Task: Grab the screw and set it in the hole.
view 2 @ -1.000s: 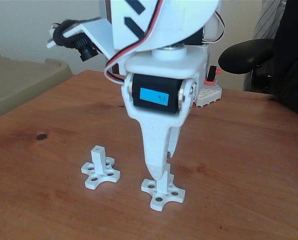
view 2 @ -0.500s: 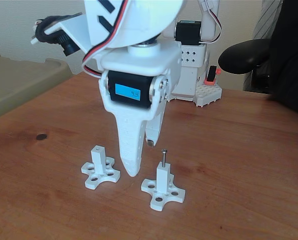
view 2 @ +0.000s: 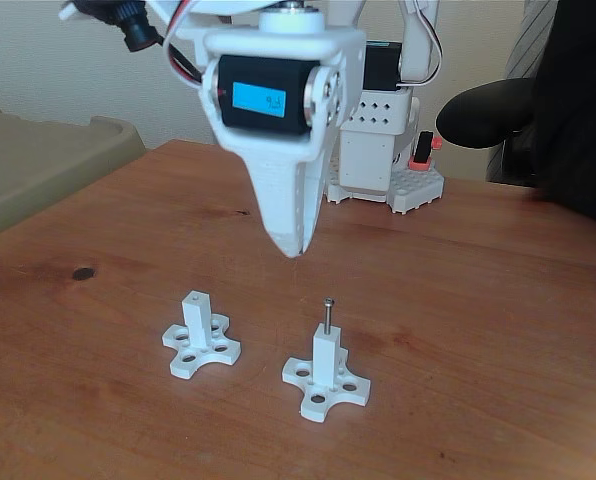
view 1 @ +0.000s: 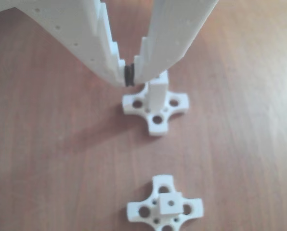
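In the fixed view the thin grey screw [view 2: 328, 315] stands upright in the hole on top of the right white post [view 2: 325, 352], its shiny head uppermost. The left white post [view 2: 196, 310] has nothing in it. My gripper [view 2: 296, 247] hangs well above the table, behind and between the two posts, shut and holding nothing. In the other view its white toothed fingers [view 1: 102, 48] meet at a small dark pad, with the gripper [view 1: 129, 77] just left of one post [view 1: 157, 94], whose top a finger hides. The near post [view 1: 170, 204] shows its small empty hole [view 1: 171, 202].
Both posts stand on cross-shaped bases [view 2: 323, 395] with wider round holes in the arms. The arm's white base [view 2: 378, 150] and a small orange-and-black part [view 2: 422, 148] sit at the table's far edge. A dark knot [view 2: 82, 272] marks the wood at left.
The gripper has let go of the screw, which stays standing in the right post. It has risen well above the posts, and its fingers have come together.
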Motion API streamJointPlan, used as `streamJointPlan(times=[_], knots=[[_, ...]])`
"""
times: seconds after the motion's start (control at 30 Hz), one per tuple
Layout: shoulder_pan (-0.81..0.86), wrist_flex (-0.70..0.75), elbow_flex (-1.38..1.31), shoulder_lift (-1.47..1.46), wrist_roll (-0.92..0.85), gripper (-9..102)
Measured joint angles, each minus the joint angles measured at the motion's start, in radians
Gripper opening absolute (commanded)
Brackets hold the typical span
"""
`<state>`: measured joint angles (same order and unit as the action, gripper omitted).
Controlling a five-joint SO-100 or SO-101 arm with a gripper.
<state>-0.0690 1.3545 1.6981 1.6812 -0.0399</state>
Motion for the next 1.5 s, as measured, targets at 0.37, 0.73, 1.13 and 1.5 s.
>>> streamJointPlan(times=[0.37, 0.73, 1.13, 1.5], knots=[[0.002, -0.163, 0.454, 0.350, -0.015, -4], [0.021, -0.341, 0.951, 0.813, 0.021, -4], [0.037, -0.183, 1.290, 1.578, 0.049, -4], [0.081, -0.106, 1.310, 1.767, 0.052, -4]])
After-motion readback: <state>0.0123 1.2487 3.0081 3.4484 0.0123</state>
